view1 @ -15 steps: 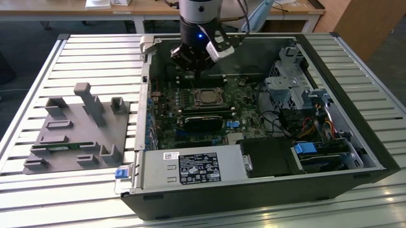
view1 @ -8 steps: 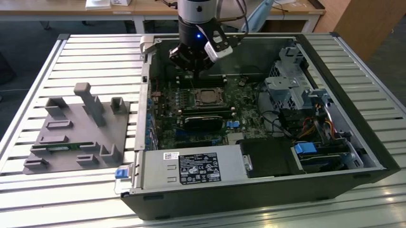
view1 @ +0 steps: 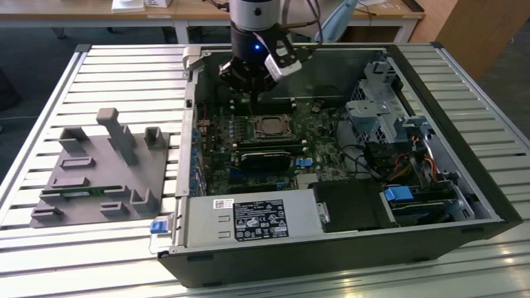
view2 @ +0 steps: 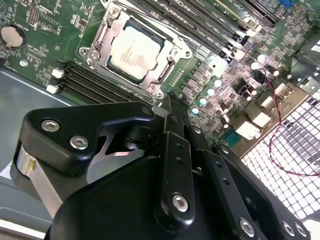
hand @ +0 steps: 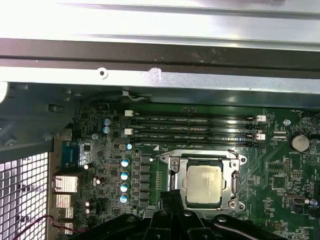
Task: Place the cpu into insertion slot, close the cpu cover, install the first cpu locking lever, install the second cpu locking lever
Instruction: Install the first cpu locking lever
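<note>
The cpu [view1: 267, 128] [view2: 135, 51] [hand: 204, 184], a pale tan-silver square, lies flat in the insertion slot [hand: 239, 165] on the green board inside the open computer case. The silvery cpu cover [view2: 172, 52] [hand: 177, 175] lies down around it as a frame, with the chip's face showing through the cut-out. My gripper [view1: 248, 93] [view2: 172, 109] [hand: 169, 197] hangs above the board, just off the socket's edge on the side away from the power supply. Its black fingers are shut together with nothing between them.
Long black memory slots [hand: 195, 127] run beside the socket. A black block [view1: 265, 162] sits on its near side, and a power supply [view1: 248, 220] fills the case front. Drive cages [view1: 377, 118] stand at the exterior view's right. A grey fixture [view1: 99, 167] lies outside.
</note>
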Controlling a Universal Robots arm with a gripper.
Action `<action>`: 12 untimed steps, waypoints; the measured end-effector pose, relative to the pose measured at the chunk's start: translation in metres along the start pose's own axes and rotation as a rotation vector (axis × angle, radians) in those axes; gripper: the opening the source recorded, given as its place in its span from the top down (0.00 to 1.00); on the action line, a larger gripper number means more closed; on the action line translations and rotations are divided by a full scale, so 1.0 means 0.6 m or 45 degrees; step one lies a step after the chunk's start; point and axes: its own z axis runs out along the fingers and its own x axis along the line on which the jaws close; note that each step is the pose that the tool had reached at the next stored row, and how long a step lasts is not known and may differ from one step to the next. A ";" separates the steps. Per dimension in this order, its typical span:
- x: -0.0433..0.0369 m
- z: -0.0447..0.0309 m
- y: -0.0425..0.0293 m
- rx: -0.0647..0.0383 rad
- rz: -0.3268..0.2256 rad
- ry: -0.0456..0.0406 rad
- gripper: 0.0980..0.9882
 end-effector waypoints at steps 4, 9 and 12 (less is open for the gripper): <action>0.004 0.000 0.000 0.000 0.000 0.000 0.99; 0.011 0.000 0.000 0.000 0.000 0.000 0.99; 0.016 0.001 0.000 0.000 0.000 0.000 0.99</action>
